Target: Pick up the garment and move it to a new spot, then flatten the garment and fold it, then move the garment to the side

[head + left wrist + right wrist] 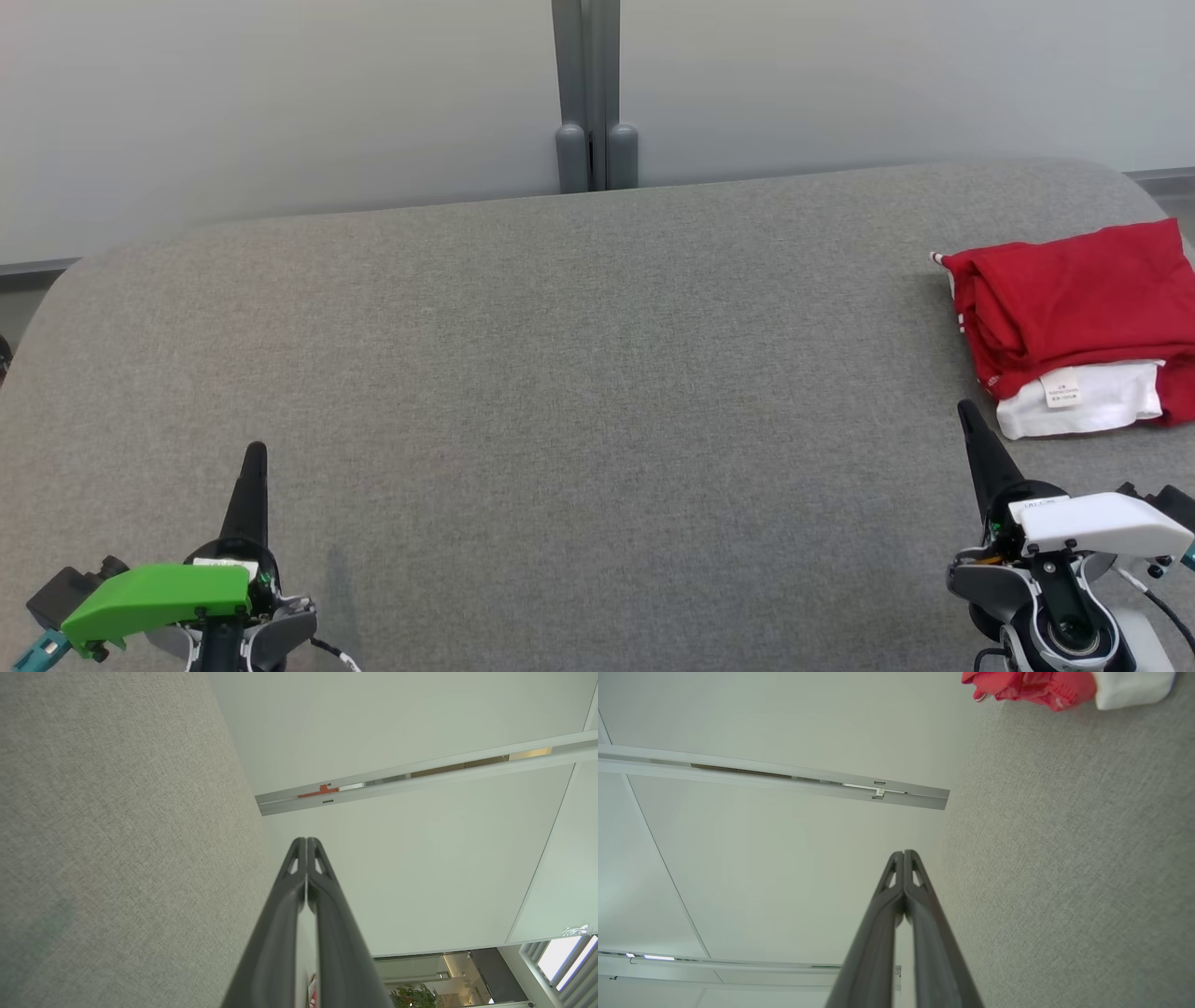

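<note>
We see the garment [1074, 299] at the far right of the grey tabletop [560, 373], a red bundle folded over on itself, with a white part [1083, 401] and a small label [1061, 385] at its near edge. Its right side runs off the head view, so we cannot say how far it reaches. We judge it to be soft, light cloth that is not fragile. Lifted from one point it will sag, and its layers may slip open, since nothing stiff holds them. The woven tabletop should give it some grip. To lift it as it lies, we would pinch through all the layers at the thick folded edge on its left, with a second hold at the near white edge

The left pincer [254, 453] rests at the lower left over bare tabletop, well apart from the garment. Its two dark fingers are pressed together with nothing between them, and the left wrist view shows the tips meeting. The right pincer [963, 406] sits at the lower right, likewise pressed together and empty. Its tip is just beside the white near corner and seems not to touch it, though the angle leaves that unsure. The garment looks folded and set aside, so we judge that little of the task is left
</note>
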`<state>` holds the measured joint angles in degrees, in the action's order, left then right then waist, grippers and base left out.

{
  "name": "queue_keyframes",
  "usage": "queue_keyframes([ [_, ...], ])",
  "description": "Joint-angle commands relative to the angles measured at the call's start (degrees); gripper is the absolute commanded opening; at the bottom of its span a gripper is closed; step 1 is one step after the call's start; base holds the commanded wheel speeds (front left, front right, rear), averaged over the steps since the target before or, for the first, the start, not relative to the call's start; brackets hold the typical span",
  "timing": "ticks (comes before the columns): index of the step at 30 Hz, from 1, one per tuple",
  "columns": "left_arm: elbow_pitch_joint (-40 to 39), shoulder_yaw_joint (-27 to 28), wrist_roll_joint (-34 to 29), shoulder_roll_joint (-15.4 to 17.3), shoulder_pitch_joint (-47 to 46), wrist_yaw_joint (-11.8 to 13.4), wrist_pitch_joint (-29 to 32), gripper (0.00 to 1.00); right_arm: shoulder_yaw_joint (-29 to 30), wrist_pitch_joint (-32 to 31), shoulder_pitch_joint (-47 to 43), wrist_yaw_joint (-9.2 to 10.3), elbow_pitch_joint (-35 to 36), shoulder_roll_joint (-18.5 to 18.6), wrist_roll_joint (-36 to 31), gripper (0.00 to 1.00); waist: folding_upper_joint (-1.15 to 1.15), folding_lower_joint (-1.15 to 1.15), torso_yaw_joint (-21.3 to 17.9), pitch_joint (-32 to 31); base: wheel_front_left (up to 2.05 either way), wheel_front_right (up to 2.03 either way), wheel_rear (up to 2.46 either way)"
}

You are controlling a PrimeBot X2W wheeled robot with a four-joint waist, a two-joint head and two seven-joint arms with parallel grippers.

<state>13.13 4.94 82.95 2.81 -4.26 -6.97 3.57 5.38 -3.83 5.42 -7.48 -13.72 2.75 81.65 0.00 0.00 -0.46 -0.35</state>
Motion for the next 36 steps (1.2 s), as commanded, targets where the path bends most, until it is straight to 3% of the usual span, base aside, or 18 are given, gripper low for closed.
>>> queue_keyframes([
  [1, -0.05, 0.31, 1.32, 0.41, -1.43, -0.23, 0.48, 0.0, 0.28, -0.44, 1.01, -0.02, 0.02, 0.21, 1.4, 0.0, 0.0, 0.0, 0.03, 0.03, 0.0, 0.0, 0.0],
  [25, 1.04, 1.64, 9.77, 0.38, -2.4, -0.69, 2.95, 0.0, 1.33, -2.92, 0.95, -0.02, -0.38, 0.22, 10.9, 0.0, 0.0, 0.0, 0.45, 0.52, 0.0, 0.0, 0.0],
  [36, 1.01, 1.65, 9.55, 0.34, -2.28, -0.71, 3.05, 0.0, 1.3, -2.96, 0.94, -0.02, -0.38, 0.22, 10.87, 0.0, 0.0, 0.0, 0.46, 0.53, 0.0, 0.0, 0.0],
])
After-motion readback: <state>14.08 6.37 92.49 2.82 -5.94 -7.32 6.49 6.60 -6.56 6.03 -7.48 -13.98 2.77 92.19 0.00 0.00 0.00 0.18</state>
